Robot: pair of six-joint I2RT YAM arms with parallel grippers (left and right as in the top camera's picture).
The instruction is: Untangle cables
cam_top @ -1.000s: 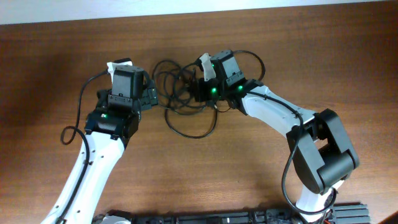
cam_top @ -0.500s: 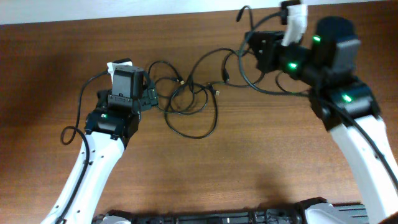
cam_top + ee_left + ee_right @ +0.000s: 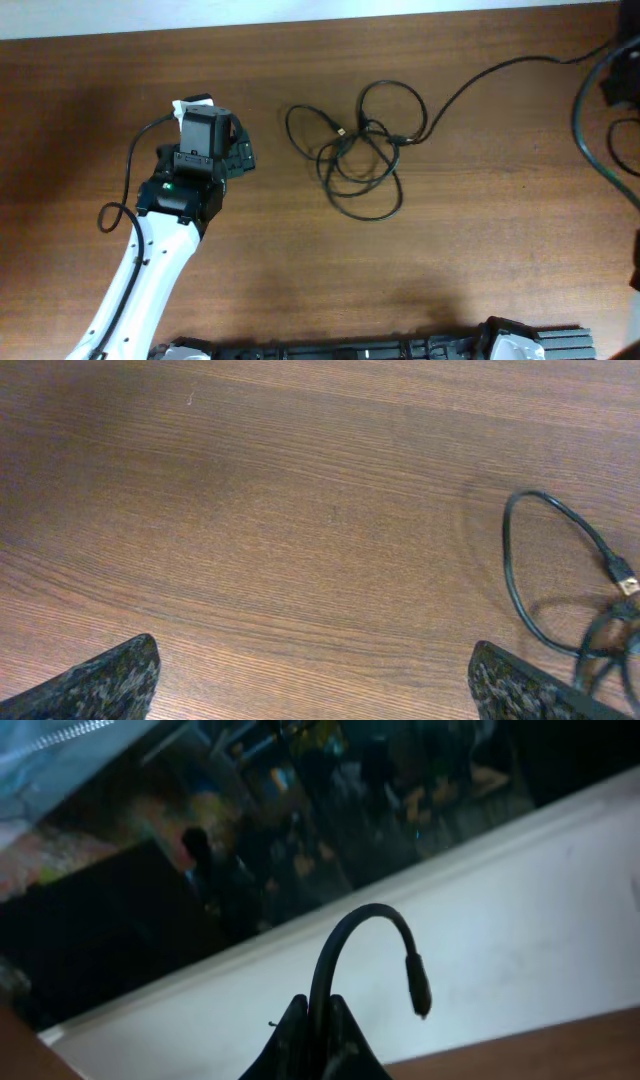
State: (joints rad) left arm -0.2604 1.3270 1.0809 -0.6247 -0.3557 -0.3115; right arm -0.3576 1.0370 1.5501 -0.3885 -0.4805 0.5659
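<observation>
Cables [image 3: 365, 150] like these should handle light, limp and slick, so grip a strand just behind a plug, not mid-loop. Your right tool [image 3: 320, 1020] is pinched shut on one cord end. The knot lies on the bench [image 3: 300, 260], well right of your left tool [image 3: 238, 150], which gapes wide and empty.

My right gripper [image 3: 318, 1012] has swung up from the middle and out to the far right edge, pinched on one end of the cables [image 3: 365, 150]. The bundle has slid right, away from my left gripper [image 3: 238, 155], and one strand now trails out long.
</observation>
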